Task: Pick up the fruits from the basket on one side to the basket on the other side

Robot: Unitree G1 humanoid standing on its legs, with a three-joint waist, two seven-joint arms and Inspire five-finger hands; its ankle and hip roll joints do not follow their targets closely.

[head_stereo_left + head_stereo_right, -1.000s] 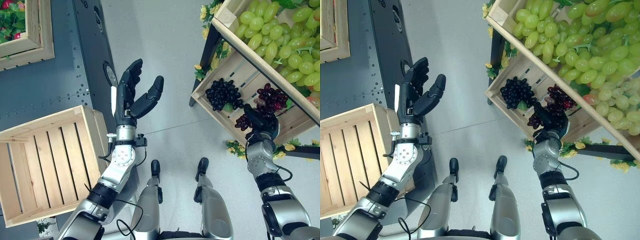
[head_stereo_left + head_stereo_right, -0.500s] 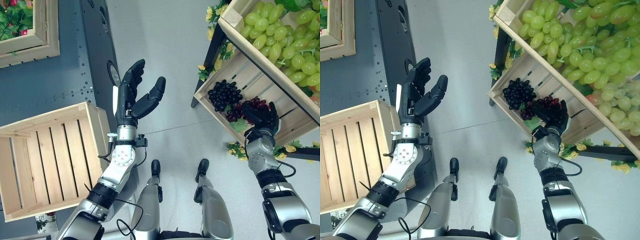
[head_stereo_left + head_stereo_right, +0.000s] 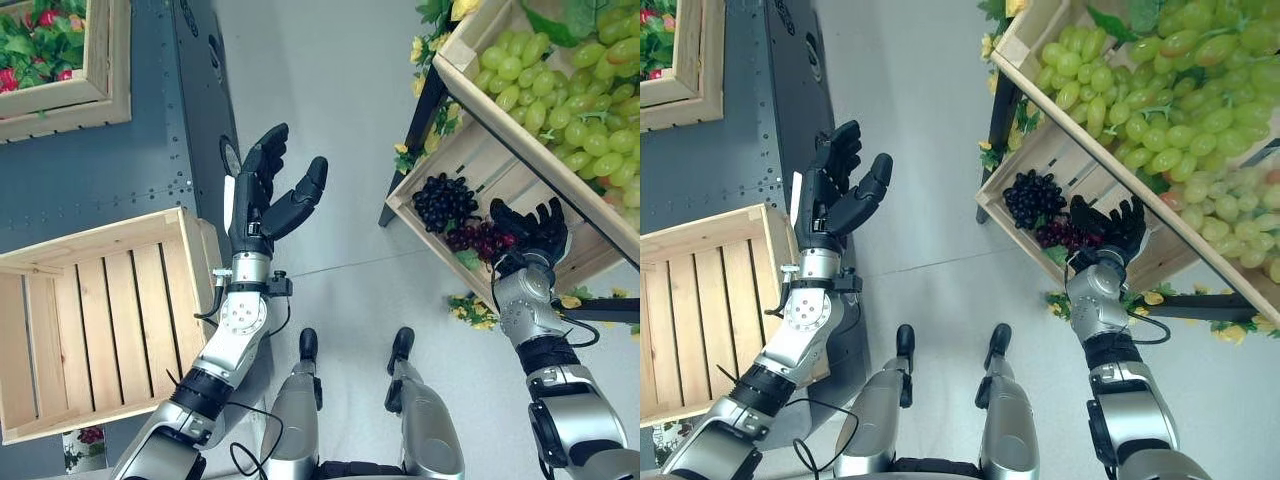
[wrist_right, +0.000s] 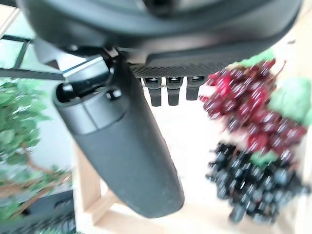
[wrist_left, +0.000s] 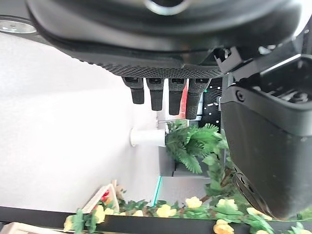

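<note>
Fingers of my right hand [image 3: 528, 232] are spread straight, holding nothing, just beside the red grapes [image 3: 478, 240] in the lower crate [image 3: 440, 160]; I judge it is backing away from them. Left hand [image 3: 265, 195] waits relaxed beside the empty crate [image 3: 100, 320].

Crate [image 3: 100, 320] sits at L, beside the L arm; L hand [image 3: 268, 195] is raised above its far R corner, over the floor. Behind it, far L, another crate [image 3: 85, 95] w/ plants in it. At R, a slanted rack: lower crate [image 3: 470, 170] holds two grape bunches [image 3: 445, 200] [image 3: 482, 240] side by side; R hand [image 3: 525, 235] is just R of the nearer bunch, inside that crate. Upper crate [image 3: 470, 45] holds more grapes [image 3: 560, 90], behind and R of the lower one.
</note>
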